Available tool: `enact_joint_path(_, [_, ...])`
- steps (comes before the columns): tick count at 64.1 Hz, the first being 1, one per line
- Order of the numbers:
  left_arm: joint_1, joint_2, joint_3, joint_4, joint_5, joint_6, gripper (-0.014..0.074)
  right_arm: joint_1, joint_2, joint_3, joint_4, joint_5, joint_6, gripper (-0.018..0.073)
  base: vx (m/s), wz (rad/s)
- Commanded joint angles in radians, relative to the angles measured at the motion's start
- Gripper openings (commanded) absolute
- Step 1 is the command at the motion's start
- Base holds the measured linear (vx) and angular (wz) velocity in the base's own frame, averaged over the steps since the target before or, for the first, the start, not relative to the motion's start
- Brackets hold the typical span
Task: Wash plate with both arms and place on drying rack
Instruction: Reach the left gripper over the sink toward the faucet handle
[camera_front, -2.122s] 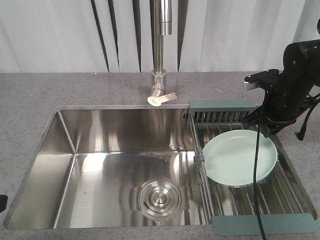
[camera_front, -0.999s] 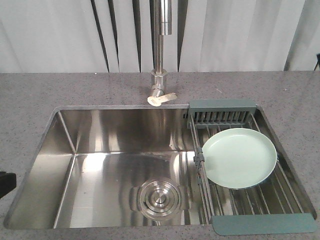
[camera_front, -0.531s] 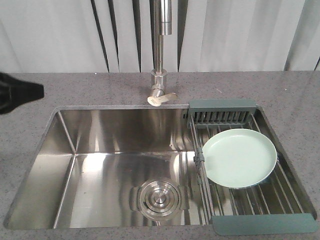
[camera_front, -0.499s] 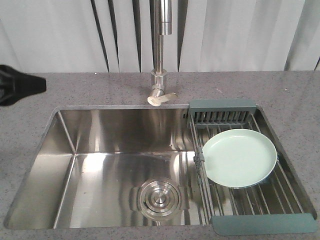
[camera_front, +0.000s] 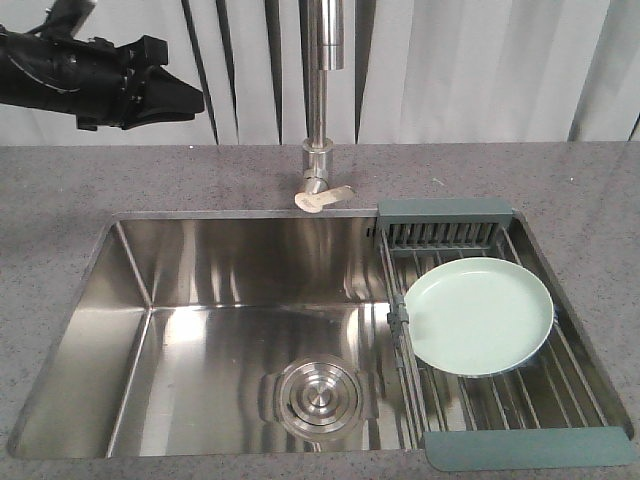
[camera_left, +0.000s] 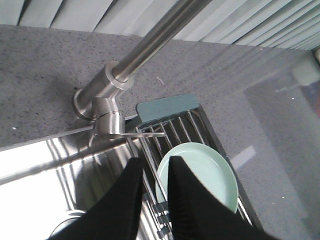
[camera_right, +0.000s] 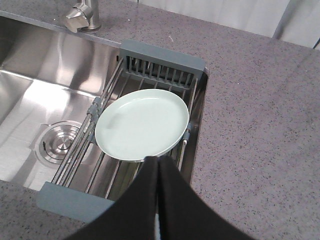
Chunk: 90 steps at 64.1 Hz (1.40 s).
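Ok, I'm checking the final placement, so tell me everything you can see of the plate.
The plate is round, pale mint green, glossy like plastic or glazed ceramic, with a low raised rim. It lies face up and empty on the steel rods of the drying rack over the sink's right side. Neither gripper touches it.

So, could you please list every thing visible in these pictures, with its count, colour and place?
plate: one, pale mint green, lying face up on the drying rack
drying rack: one, steel rods with grey-green ends, across the right side of the sink
sink: one, steel, set in the countertop
drain cover: one, steel, on the sink floor
faucet: one, steel, behind the sink
countertop: one, speckled grey, around the sink
left arm: one, black, raised at upper left; fingers slightly apart, empty
right fingers: black, closed, empty, above the rack's near end
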Motion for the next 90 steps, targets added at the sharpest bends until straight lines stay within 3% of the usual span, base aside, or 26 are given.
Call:
enact_joint_path(1, [-0.004, 0.028, -0.101, -0.115, 0.037, -0.008, 0.0125, -0.004, 0.006, -0.022, 0.003, -0.057, -0.008, -0.0008, 0.0, 0.0])
enact_joint_path(10, [-0.051, 0.107, -0.186, -0.179, 0.121, -0.009, 0.0125, -0.004, 0.006, -0.022, 0.003, -0.057, -0.008, -0.0008, 0.0, 0.0])
enact_joint_path(17, [-0.119, 0.139, -0.207, -0.178, 0.138, -0.009, 0.0125, -0.004, 0.006, -0.022, 0.002, -0.062, -0.008, -0.0008, 0.0, 0.0])
enact_joint_path(33, [-0.224, 0.171, -0.206, 0.005, 0.077, -0.038, 0.0125, -0.004, 0.006, -0.022, 0.0, -0.064, -0.008, -0.0008, 0.0, 0.0])
enact_joint_path(70, [-0.301, 0.309, -0.207, -0.078, -0.049, -0.059, 0.0125, -0.004, 0.006, -0.022, -0.001, -0.065, -0.008, -0.0008, 0.0, 0.0])
enact_joint_path(90, [-0.328, 0.358, -0.233, -0.083, -0.13, -0.06, 0.0125, -0.004, 0.006, -0.022, -0.001, -0.066, -0.008, -0.0008, 0.0, 0.0])
